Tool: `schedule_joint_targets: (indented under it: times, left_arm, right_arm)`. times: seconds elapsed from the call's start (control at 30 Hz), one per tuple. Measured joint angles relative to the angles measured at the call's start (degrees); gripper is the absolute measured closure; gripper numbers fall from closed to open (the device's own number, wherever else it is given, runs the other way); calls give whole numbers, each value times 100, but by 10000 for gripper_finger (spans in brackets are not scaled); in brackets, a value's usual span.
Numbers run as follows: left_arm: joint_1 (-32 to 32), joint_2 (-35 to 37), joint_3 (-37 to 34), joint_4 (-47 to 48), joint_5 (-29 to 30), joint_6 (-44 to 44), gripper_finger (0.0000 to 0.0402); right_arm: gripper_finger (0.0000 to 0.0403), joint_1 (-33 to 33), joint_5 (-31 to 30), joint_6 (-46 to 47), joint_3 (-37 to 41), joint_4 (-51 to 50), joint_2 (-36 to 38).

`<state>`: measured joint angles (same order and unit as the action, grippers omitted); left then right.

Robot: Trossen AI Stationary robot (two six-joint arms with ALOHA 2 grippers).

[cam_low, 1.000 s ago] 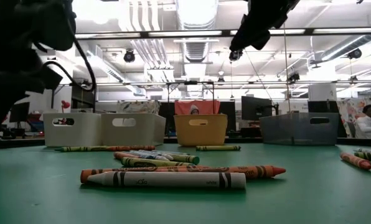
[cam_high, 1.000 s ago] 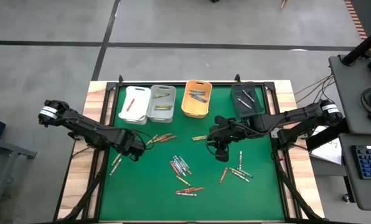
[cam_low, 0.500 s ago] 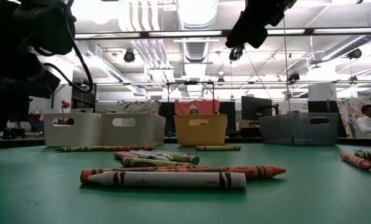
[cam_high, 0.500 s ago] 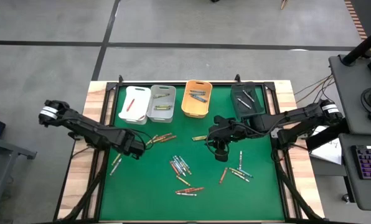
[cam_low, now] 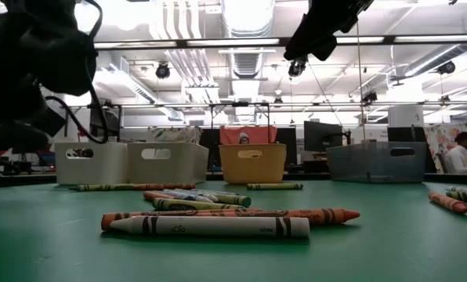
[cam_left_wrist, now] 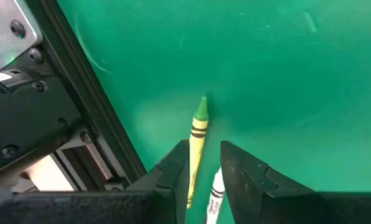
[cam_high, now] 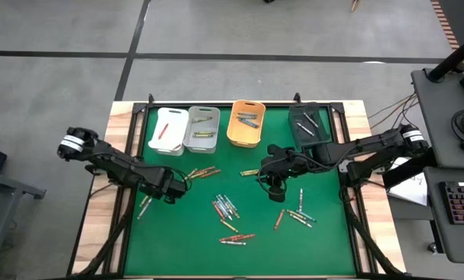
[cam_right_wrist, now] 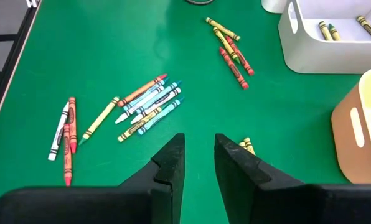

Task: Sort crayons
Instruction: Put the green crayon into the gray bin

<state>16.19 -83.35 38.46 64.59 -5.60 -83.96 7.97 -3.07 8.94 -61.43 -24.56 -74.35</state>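
Note:
Crayons lie loose on the green mat in several groups: at the centre [cam_high: 226, 207], near the front [cam_high: 236, 237], to the right [cam_high: 298, 214] and behind the centre [cam_high: 201, 173]. Two more, a yellow-green crayon [cam_left_wrist: 198, 134] and a white crayon [cam_left_wrist: 215, 194], lie by the mat's left edge [cam_high: 144, 204]. My left gripper [cam_high: 166, 192] hangs low over the mat there, open; both crayons show through the gap between its fingers [cam_left_wrist: 204, 163]. My right gripper [cam_high: 272, 183] hovers high above the mat's middle, open [cam_right_wrist: 200, 158], with nothing between its fingers.
Four bins stand in a row along the far edge: white [cam_high: 168, 131], grey [cam_high: 202, 129], orange [cam_high: 245, 123] and black [cam_high: 310, 124], each with a few crayons inside. The table's black frame rail [cam_left_wrist: 86, 106] runs close beside my left gripper. Two crayons lie left of my right gripper.
My left gripper has sunk toward the mat near the left edge and tipped more steeply downward, with a slight roll of the wrist; its finger gap looks unchanged. The crayons have not moved.

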Motion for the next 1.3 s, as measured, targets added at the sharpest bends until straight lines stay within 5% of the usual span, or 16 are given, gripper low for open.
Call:
schedule_joint_targets:
  times: [0.47, 0.73, 0.97, 1.3]
  left_arm:
    - [-7, -571, -173, -334, 37, 241, 331]
    - [0, -458, -157, -393, 150, 219, 392]
    - [0, -380, -99, -230, 337, 230, 399]
    - [-19, -290, 1384, 1038, 1551, 934, 401]
  right_arm:
    - [326, 2, 0, 2, 0, 45, 0]
    - [333, 2, 0, 18, 0, 90, 0]
    - [331, 2, 0, 53, 7, 96, 0]
    - [335, 2, 0, 51, 11, 129, 0]
